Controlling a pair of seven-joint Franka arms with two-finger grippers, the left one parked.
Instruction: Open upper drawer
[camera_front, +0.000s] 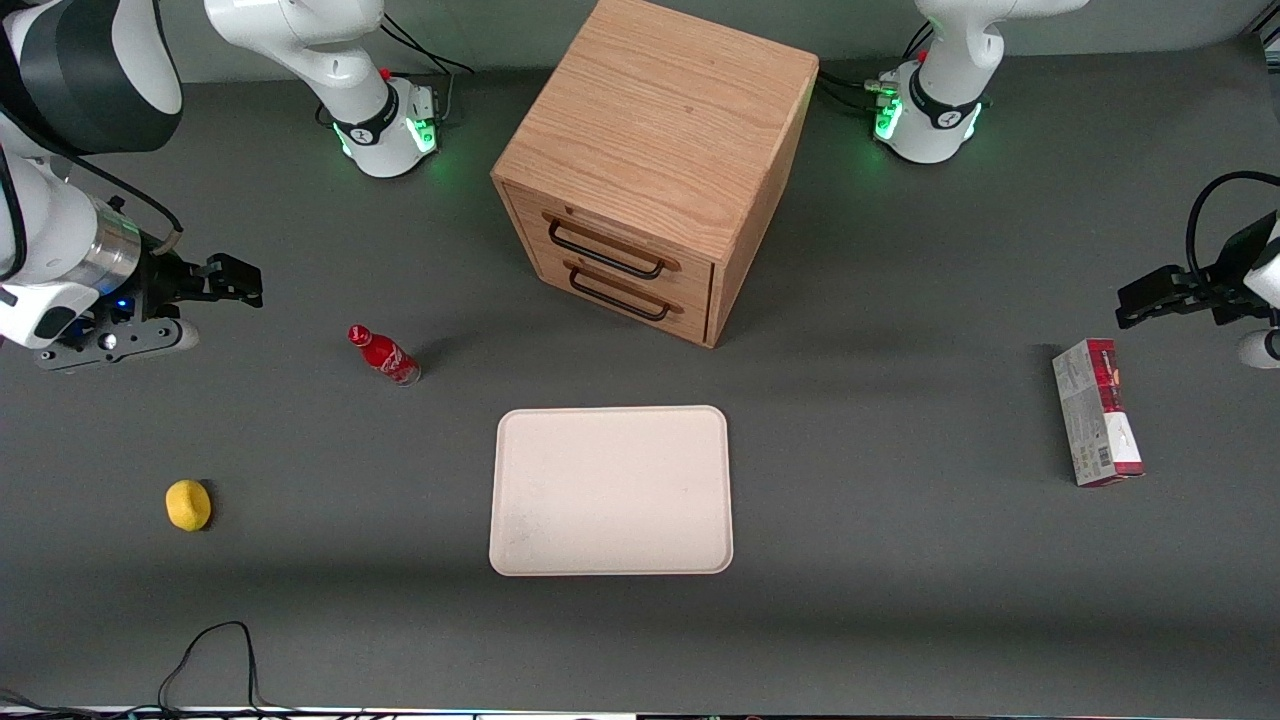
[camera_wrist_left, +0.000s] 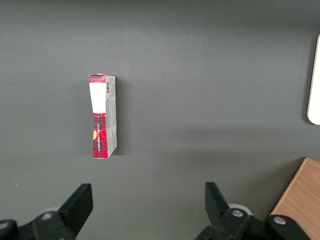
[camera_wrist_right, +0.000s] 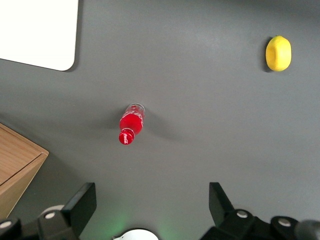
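Item: your right gripper (camera_front: 235, 280), jaws spread wide and holding nothing, hangs near the table's working-arm edge, well apart from the upper drawer (camera_front: 612, 248), shut flush in the cabinet (camera_front: 650, 160) toward the edge farthest from the front camera, handle (camera_front: 604, 251) facing the tray (camera_front: 611, 490), presumably awaiting your approach.

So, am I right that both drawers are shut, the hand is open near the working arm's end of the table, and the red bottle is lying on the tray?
Not quite: the red bottle stands on the bare table, apart from the tray, as the front view shows. The rest holds: the upper drawer and the lower drawer are shut, and the hand is open near the working arm's end.
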